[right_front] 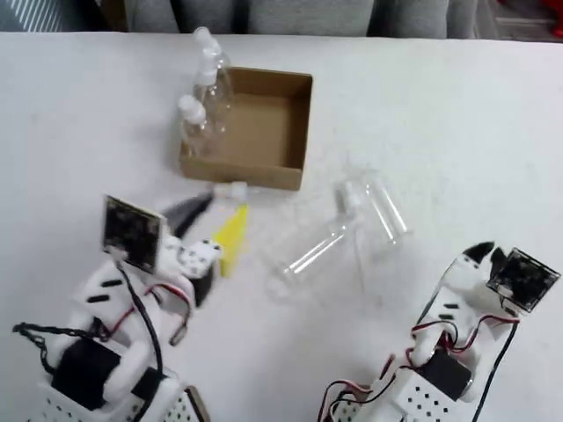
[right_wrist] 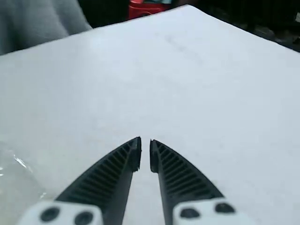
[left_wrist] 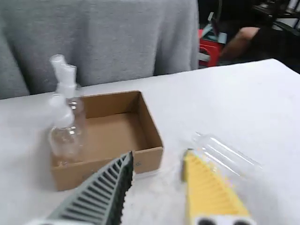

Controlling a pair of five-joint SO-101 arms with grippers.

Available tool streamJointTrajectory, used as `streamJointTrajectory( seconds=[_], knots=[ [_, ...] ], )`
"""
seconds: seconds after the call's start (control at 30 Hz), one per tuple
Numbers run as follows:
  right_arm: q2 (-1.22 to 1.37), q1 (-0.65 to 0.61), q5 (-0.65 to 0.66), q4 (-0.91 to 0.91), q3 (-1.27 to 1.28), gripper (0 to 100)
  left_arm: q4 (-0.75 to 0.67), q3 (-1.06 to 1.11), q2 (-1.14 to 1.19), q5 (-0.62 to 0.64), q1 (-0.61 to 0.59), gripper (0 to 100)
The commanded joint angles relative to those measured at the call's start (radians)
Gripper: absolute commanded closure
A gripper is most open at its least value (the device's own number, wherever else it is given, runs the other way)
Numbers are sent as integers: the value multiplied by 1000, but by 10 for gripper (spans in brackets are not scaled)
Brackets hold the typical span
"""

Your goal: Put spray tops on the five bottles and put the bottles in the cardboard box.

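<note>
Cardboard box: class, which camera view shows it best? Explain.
The high view: it looks down into the cardboard box, showing all four walls and the bottles standing inside. The left wrist view shows it from low down, its near wall partly behind the left gripper. The right wrist view faces the table elsewhere.

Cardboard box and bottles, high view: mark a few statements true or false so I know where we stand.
1. Three bottles with spray tops stand at one side of the cardboard box. True.
2. The right claw grips a bottle. False: it is shut on nothing, over bare table.
3. Two clear bottles lie on the table outside the box. True.
4. The left claw is shut. False: its gray and yellow fingers are spread, near the box's front wall.
5. The box is tipped on its side. False: it sits open side up.
</note>
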Motion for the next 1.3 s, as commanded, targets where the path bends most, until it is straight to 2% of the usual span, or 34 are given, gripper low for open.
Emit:
streamJointTrajectory(
  seconds=[0.0,0.07,0.17,0.27,0.37,0.57,0.67,0.93,1.1,1.27],
  knots=[
    [-13,16,61,91,9,981,2,14,-8,-2,188,911],
    [-10,-2,118,94,9,981,2,40,-7,-2,211,888],
    [-10,-19,132,116,9,982,3,89,-7,-2,205,888],
    [-10,-33,140,133,9,982,8,161,-7,-8,130,888],
    [-10,-53,143,137,9,982,9,227,-7,-9,-19,888],
    [-10,-114,198,136,9,982,8,316,-7,-15,-398,888],
    [-10,-163,201,130,-5,982,2,365,-8,-114,-512,888],
    [-5,-363,247,220,-190,982,0,470,-8,-276,-536,888],
    [87,-516,245,179,-238,981,-5,483,-10,-287,-536,888],
    [255,-651,230,122,-285,981,-71,517,-10,-288,-536,886]
  ],
)
